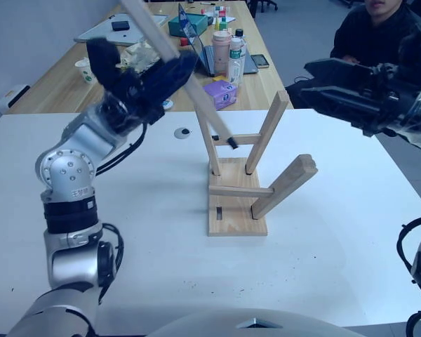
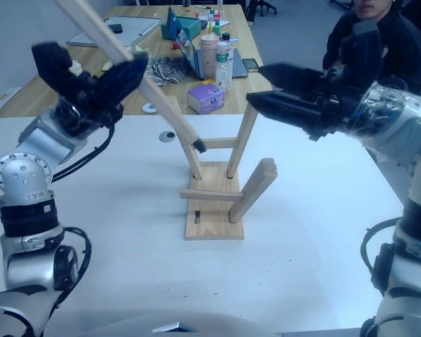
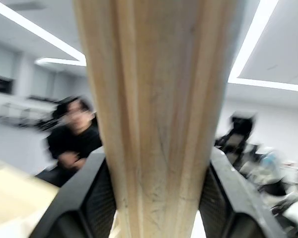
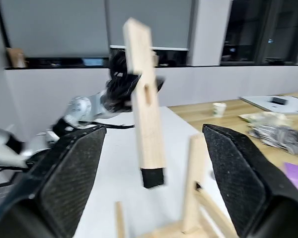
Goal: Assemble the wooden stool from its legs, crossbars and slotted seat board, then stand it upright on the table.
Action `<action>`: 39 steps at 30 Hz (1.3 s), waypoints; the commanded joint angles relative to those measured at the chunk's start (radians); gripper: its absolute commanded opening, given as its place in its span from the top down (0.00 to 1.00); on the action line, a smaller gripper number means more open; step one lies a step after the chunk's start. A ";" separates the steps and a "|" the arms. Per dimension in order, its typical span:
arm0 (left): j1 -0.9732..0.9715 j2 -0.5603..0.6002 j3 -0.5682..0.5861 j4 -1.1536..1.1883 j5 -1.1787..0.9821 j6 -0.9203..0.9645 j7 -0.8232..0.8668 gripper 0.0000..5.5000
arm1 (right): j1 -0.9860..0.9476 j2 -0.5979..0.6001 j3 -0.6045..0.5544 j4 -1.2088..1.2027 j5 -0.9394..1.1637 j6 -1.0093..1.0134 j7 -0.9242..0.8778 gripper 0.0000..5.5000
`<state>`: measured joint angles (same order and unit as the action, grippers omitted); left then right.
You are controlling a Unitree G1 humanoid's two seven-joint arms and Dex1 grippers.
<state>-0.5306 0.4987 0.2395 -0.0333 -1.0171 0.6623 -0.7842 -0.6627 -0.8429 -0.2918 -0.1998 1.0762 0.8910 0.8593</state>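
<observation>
The slotted seat board (image 1: pixel 233 223) lies flat on the white table (image 1: pixel 337 239). Three legs stand in it: a thin one (image 1: pixel 209 146), a leaning one (image 1: pixel 268 133) and a tilted thick one (image 1: pixel 286 185). One crossbar links the two back legs; another sticks out from the thick one, its left end free. My left gripper (image 1: pixel 146 78) is raised at the back left, shut on a long wooden leg (image 3: pixel 154 114). That leg slants down to the right, and its black-tipped end (image 1: pixel 232 143) hangs by the upper crossbar. My right gripper (image 2: pixel 263 88) hovers open above and to the right of the stool, nothing between its fingers (image 4: pixel 238 183).
Behind the white table stands a wooden table (image 1: pixel 63 84) with a laptop (image 1: pixel 196 35), bottles (image 1: pixel 221 50), a purple box (image 1: pixel 220 93) and cups. A person (image 1: pixel 372 28) sits at the back right. A small round disc (image 1: pixel 182 133) lies left of the stool.
</observation>
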 commanded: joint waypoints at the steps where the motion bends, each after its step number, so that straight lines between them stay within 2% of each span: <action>1: 0.115 -0.010 -0.021 0.059 0.099 -0.079 -0.084 0.63 | -0.013 -0.040 -0.001 0.050 -0.062 -0.035 0.047 0.35; 9: 0.231 -0.117 -0.064 0.092 0.145 -0.110 -0.142 0.63 | -0.030 -0.037 0.023 0.119 -0.121 -0.037 0.102 0.35; 17: 0.290 -0.141 -0.096 0.195 0.211 -0.128 -0.218 0.63 | -0.065 -0.023 0.068 0.171 -0.161 -0.035 0.141 0.35; 23: 0.282 -0.170 -0.140 0.279 0.282 -0.231 -0.297 0.63 | -0.070 -0.013 0.079 0.187 -0.179 -0.037 0.152 0.35; 29: 0.318 -0.107 -0.236 0.314 0.389 -0.305 -0.423 0.63 | -0.072 -0.009 0.084 0.202 -0.201 -0.047 0.158 0.35; 34: 0.282 0.029 -0.311 0.363 0.537 -0.474 -0.549 0.63 | -0.042 -0.004 0.066 0.179 -0.203 -0.047 0.142 0.35; 39: 0.227 0.073 -0.386 0.335 0.617 -0.560 -0.584 0.63 | -0.034 0.017 0.064 0.185 -0.220 -0.076 0.112 0.35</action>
<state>-0.3157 0.5259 -0.0521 0.2802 -0.5960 0.1193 -1.3900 -0.7048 -0.8605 -0.2246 -0.0037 0.8711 0.8303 0.9871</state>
